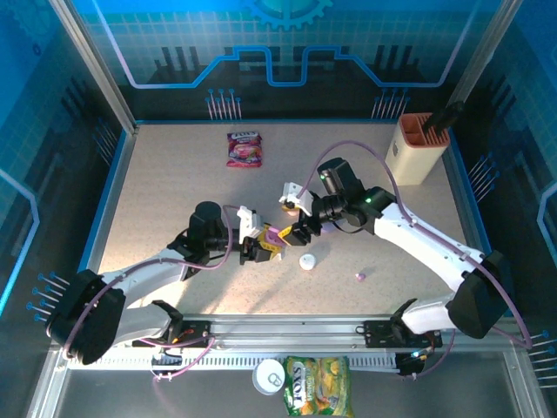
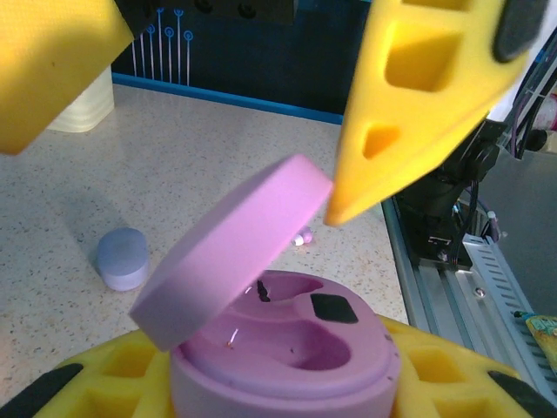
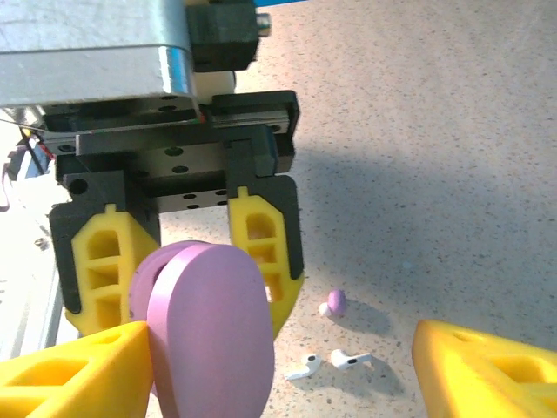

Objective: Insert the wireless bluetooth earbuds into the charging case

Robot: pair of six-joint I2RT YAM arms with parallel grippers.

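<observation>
The left gripper point(image 1: 261, 246) sits just left of the middle of the overhead view, clenched on a pink charging case point(image 2: 287, 353). Its yellow fingers point(image 2: 435, 374) hug the base of the case at the bottom of the left wrist view. The lid point(image 2: 235, 252) is hinged up and tilted, so the moulded wells are bare.

The right gripper point(image 1: 297, 230) faces it from the right, released. In the right wrist view its two fingertips stand wide apart in the lower corners, with the lid between them. In the left wrist view one of them reaches down from the upper right to just beside the lid's edge; I can't tell whether it touches.

The earbuds are out on the speckled table point(image 1: 174, 200). In the lower middle of the right wrist view a purple earbud point(image 3: 335, 302) and two white earbuds point(image 3: 305, 366) point(image 3: 352, 357) lie close together beyond the case. From above, a lone earbud point(image 1: 359, 277) lies low and right of centre, well apart from both grippers; I can't tell whether it is that purple one. A round white case point(image 1: 306, 261) rests just below the grippers.

A red snack packet point(image 1: 244, 148) lies near the top, and a beige holder point(image 1: 418, 148) stands at the upper right. A tin point(image 1: 271, 376) and a green snack bag point(image 1: 324, 383) sit at the bottom edge.
</observation>
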